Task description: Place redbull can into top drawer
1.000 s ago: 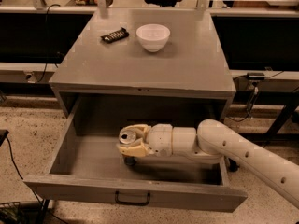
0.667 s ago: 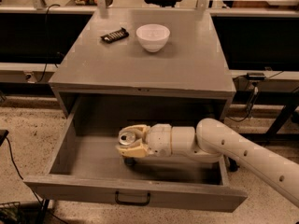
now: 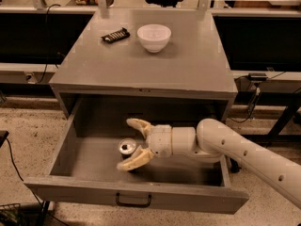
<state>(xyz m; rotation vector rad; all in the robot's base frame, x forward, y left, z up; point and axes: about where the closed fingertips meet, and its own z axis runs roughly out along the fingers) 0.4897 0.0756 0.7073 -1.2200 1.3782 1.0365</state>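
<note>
The top drawer [image 3: 75, 145] of the grey cabinet is pulled wide open, its dark handle [image 3: 133, 201] at the centre of the front panel. The redbull can [image 3: 127, 148] stands upright on the drawer floor, its silver top showing. My gripper [image 3: 130, 144] reaches into the drawer from the right. It is open, with one cream finger [image 3: 138, 125] behind the can and the other [image 3: 134, 160] in front of it. The fingers stand apart from the can.
On the cabinet top [image 3: 188, 65] stand a white bowl [image 3: 154, 36] and a dark snack bar [image 3: 115, 35] at the back. My white arm [image 3: 244, 149] crosses over the drawer's right side. Cables and desk legs lie around the cabinet.
My gripper was shut on the can; now its fingers have spread apart and the can stands free on the drawer floor.
</note>
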